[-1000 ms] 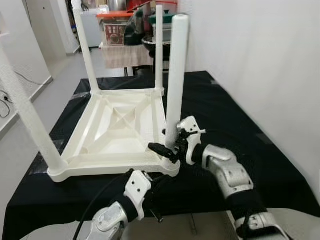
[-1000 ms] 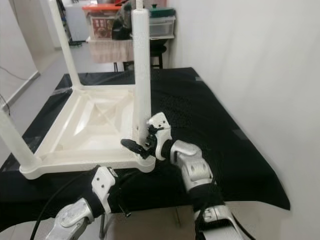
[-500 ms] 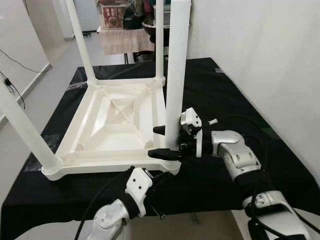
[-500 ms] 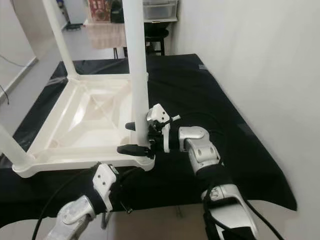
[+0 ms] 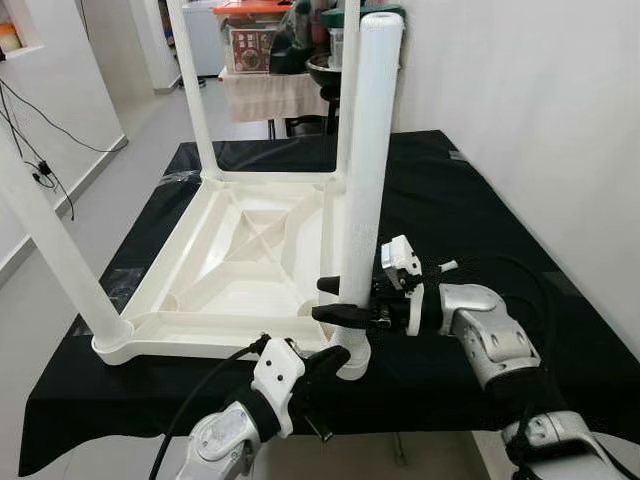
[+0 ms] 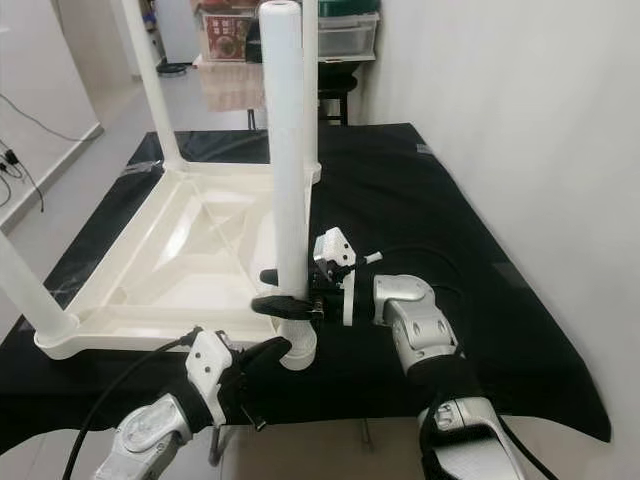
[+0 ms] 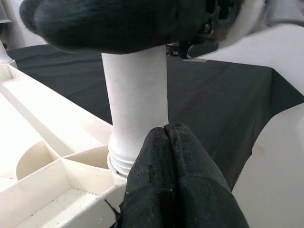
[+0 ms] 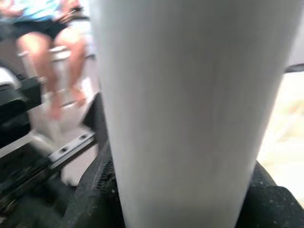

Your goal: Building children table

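A white children's table [image 5: 250,250] lies upside down on the black-covered worktable [image 5: 480,200], with its legs pointing up. My right gripper [image 5: 325,299] is shut on the near right leg [image 5: 365,170] low down, one black finger on each side. That leg [image 8: 185,109] stands between the black pads in the right wrist view. The leg's base stands in the corner socket [image 5: 352,358]. My left gripper [image 5: 325,368] sits just below that near corner, its fingers [image 7: 171,175] pressed together in front of the leg's foot [image 7: 135,104].
Three more legs stand at the near left [image 5: 55,250], far left [image 5: 195,100] and far right [image 5: 347,90]. A white wall runs along the right. Shelves with boxes [image 5: 260,45] stand beyond the worktable. A seated person's legs [image 8: 42,28] are in the right wrist view.
The head camera has shifted. My right wrist has turned on the leg, so its fingers now lie level on either side. The left gripper stays by the near corner.
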Available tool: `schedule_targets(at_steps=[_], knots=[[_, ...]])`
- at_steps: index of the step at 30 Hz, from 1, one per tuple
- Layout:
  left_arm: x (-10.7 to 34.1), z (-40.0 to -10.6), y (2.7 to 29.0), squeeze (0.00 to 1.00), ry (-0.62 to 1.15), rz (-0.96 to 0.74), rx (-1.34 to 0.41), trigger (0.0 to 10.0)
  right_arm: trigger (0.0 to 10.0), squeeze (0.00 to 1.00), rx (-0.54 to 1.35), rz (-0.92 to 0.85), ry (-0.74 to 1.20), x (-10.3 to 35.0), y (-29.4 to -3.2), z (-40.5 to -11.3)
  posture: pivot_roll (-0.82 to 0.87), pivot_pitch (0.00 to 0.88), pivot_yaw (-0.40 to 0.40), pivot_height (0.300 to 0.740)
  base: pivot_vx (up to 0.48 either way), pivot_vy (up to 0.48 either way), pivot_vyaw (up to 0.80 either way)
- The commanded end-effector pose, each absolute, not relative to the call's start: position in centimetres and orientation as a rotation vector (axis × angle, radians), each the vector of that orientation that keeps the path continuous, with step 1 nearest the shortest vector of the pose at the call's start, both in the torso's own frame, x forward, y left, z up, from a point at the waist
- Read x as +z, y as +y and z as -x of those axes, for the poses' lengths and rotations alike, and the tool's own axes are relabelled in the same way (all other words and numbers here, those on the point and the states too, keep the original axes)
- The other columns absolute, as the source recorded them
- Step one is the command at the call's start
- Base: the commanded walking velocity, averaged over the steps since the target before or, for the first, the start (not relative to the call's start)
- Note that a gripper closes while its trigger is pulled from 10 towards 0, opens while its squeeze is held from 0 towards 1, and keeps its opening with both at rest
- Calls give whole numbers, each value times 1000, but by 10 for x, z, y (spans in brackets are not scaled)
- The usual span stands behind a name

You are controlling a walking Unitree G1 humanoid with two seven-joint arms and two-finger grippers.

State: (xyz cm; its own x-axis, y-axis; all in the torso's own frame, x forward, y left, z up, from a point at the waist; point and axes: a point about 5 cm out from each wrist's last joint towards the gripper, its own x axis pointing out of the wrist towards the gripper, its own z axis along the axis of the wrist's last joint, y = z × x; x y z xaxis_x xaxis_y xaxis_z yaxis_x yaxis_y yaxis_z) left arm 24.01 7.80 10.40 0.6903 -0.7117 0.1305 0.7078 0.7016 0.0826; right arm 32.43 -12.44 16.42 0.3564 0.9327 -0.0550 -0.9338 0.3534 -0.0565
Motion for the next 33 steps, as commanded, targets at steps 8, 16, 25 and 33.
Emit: schedule_targets(at_steps=[8, 16, 25, 33], knots=[[97, -237, 81, 0, -117, -34, -799, 10000, 0, 0, 264, -85, 270, 103, -107, -319, -21, 0, 18, 740, 0, 0, 0], [94, -238, 81, 0, -111, -39, -778, 10000, 0, 0, 489, 40, 212, 112, -69, -313, -21, 0, -6, 740, 0, 0, 0], [93, -241, 80, 0, -106, -21, -760, 10000, 10000, 1000, 976, -54, 34, 159, -57, -311, -22, 0, -10, 740, 0, 0, 0], [93, -242, 78, 0, -111, -19, -761, 10000, 10000, 0, 1343, 41, 8, 170, -83, -311, -11, 0, -23, 740, 0, 0, 0]])
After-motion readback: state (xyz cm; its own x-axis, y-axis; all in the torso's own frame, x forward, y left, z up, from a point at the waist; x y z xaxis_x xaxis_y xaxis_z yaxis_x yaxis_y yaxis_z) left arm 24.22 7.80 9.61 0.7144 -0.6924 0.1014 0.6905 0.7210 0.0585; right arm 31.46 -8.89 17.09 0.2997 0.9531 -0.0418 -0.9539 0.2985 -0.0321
